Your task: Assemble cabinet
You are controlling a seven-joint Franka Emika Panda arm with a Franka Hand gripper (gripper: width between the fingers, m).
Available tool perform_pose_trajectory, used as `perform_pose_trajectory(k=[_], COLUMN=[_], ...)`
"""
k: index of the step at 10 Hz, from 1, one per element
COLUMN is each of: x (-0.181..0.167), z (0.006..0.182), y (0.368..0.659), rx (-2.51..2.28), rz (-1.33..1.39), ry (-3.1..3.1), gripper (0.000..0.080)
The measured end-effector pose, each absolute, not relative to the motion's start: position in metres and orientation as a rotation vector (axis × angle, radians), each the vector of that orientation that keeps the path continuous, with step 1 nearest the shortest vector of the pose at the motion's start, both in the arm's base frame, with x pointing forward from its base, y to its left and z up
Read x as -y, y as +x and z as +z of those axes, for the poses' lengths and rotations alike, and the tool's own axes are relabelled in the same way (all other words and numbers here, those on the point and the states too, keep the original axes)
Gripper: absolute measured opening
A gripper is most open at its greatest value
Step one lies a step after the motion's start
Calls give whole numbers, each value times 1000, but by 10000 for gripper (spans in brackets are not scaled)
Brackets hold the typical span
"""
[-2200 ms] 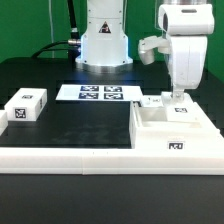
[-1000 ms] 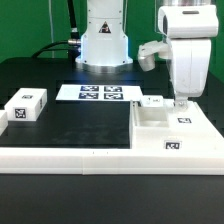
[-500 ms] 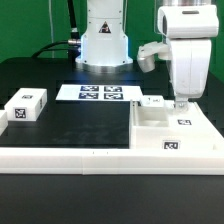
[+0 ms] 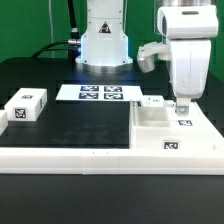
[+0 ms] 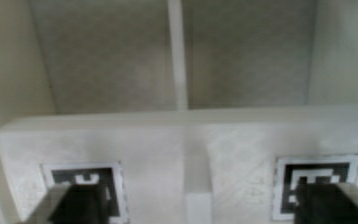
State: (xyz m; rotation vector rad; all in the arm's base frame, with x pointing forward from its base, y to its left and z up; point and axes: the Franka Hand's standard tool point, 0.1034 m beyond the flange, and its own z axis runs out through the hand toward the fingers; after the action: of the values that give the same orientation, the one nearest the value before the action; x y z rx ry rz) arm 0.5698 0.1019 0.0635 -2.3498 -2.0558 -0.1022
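Moved level a little since the earliest picture, the gripper (image 4: 181, 106) is found just above the rear right part of the cabinet (image 4: 150, 138). Over the last second hardly any further shift of the arm (image 4: 183, 45) is noted in the exterior view.

One arm and one gripper are counted. In the wrist view two dark fingers (image 5: 69, 207) are seen standing well apart, so the gripper is recorded as spread. Between and behind them a white face (image 5: 194, 135) is seen, on which two square tags are counted. Whether the fingers touch that face cannot be told.

One cabinet is recorded. It is set on the black table (image 4: 60, 125) at the exterior view's right, close behind one long low white rail (image 4: 70, 157). Two tags are counted on it in the exterior view, a top tag (image 4: 184, 121) and a front tag (image 4: 173, 146). One small white piece (image 4: 152, 100) is noted at its rear edge, beside the gripper.

One loose white block (image 4: 27, 105), tagged, is found well apart at the exterior view's left. One marker board (image 4: 100, 93) is laid flat behind the table's middle, and four tags are counted on it.
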Motion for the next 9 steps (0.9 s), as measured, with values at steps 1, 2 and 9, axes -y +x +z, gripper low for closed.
perform_pose_trajectory(k=[1, 2, 9], x=[-102, -102, -101], z=[63, 63, 88], y=[570, 570, 517], rx=[2056, 2056, 2022], rz=[-102, -102, -71], ry=[-2350, -2350, -2400], gripper=[721, 721, 797])
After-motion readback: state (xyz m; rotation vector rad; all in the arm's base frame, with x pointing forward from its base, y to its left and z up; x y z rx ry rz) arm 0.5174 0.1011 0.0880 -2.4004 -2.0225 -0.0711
